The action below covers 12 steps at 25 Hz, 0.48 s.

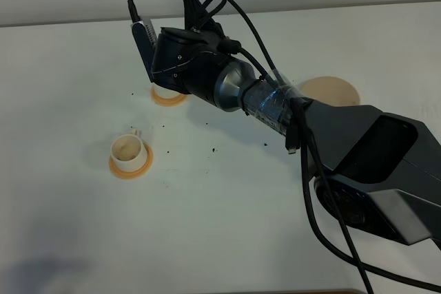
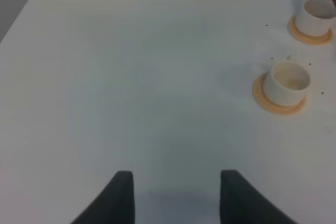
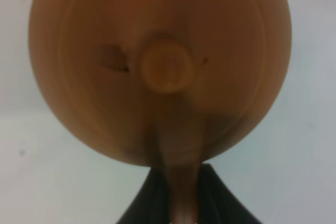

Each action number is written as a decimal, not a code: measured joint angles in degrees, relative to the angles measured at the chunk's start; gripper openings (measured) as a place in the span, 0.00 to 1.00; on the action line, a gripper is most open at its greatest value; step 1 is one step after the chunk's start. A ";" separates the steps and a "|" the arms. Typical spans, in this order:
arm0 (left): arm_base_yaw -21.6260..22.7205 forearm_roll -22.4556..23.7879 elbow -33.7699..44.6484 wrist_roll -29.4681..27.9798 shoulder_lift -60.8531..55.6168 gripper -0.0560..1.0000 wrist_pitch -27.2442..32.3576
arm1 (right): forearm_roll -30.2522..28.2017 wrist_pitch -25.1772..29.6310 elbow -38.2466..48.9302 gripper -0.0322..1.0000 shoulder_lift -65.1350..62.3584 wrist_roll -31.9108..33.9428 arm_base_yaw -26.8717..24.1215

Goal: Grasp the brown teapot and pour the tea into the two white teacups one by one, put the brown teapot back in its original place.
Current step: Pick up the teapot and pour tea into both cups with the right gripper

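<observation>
The brown teapot (image 3: 100,108) fills the right wrist view, seen lid-on with its knob (image 3: 167,67) in the middle. My right gripper (image 3: 181,209) is shut on its loop handle. In the high view the right gripper (image 1: 180,61) hangs over the far white teacup's orange saucer (image 1: 169,98) and hides the teapot and part of the cup. The near teacup (image 1: 129,151) stands on its saucer to the left. The left wrist view has both teacups, near (image 2: 286,81) and far (image 2: 315,16). My left gripper (image 2: 178,195) is open above bare table. The pale beige disc (image 1: 332,91) lies bare at the right.
Small dark specks (image 1: 213,148) are scattered over the white table (image 1: 69,239) around the cups. The right arm's dark body and cables (image 1: 358,163) stretch from the lower right across the middle. The table's far edge (image 1: 69,24) runs along the back.
</observation>
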 joint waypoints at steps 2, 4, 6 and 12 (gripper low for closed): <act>0.00 0.00 0.00 0.00 0.00 0.41 0.00 | -0.40 -0.17 0.00 0.12 0.00 -0.01 0.02; 0.00 0.00 0.00 0.00 0.00 0.41 0.00 | -0.60 -0.37 0.00 0.12 0.00 -0.01 0.02; 0.00 0.00 0.00 0.00 0.00 0.41 0.00 | -0.74 -0.37 0.00 0.12 0.00 -0.34 0.02; 0.00 0.00 0.00 0.00 0.00 0.41 0.00 | -1.96 -0.37 0.00 0.12 0.00 -1.66 0.02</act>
